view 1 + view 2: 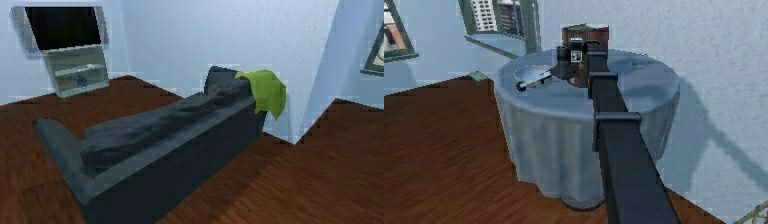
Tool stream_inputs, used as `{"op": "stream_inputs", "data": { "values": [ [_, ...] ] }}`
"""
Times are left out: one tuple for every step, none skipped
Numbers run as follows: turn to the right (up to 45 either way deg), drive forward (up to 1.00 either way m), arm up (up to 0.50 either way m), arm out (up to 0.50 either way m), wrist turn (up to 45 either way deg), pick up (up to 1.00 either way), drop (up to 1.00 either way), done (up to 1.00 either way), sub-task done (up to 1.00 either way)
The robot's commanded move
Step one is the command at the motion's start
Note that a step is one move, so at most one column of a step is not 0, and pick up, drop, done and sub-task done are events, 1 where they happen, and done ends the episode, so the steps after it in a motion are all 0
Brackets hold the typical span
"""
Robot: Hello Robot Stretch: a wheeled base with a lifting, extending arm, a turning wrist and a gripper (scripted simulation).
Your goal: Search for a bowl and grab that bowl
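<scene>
Looking ahead, you had a TV (pixel 62 27) on a pale stand (pixel 80 72) at the far left, its shelf holding something too small to name. Open wood floor (pixel 20 108) ran from there to a dark sofa (pixel 160 140) lying slantwise across the middle, its near end at the bottom edge. A green cloth (pixel 268 92) hung over its far end, close to a wall corner. Right of that, more floor lay bare.

To the arm's side, you had bare floor left of a round table (pixel 544 140) draped to the ground. On its top, left of centre, lay a pale dish (pixel 530 74), the likeliest bowl; what it contained you could not tell. The gripper (pixel 552 72) was beside or over it, and you could not tell which, nor whether its fingers held anything. A brown box-like object stood on the table behind the gripper.
</scene>
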Motion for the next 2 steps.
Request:
{"op": "stream_inputs", "data": {
  "values": [
    [0.0,0.00,0.00,0.00,12.0,0.00,0.00,0.00,0.00],
    [0.0,0.00,0.00,0.00,0.0,1.00,0.00,0.00,0.00]
  ]
}}
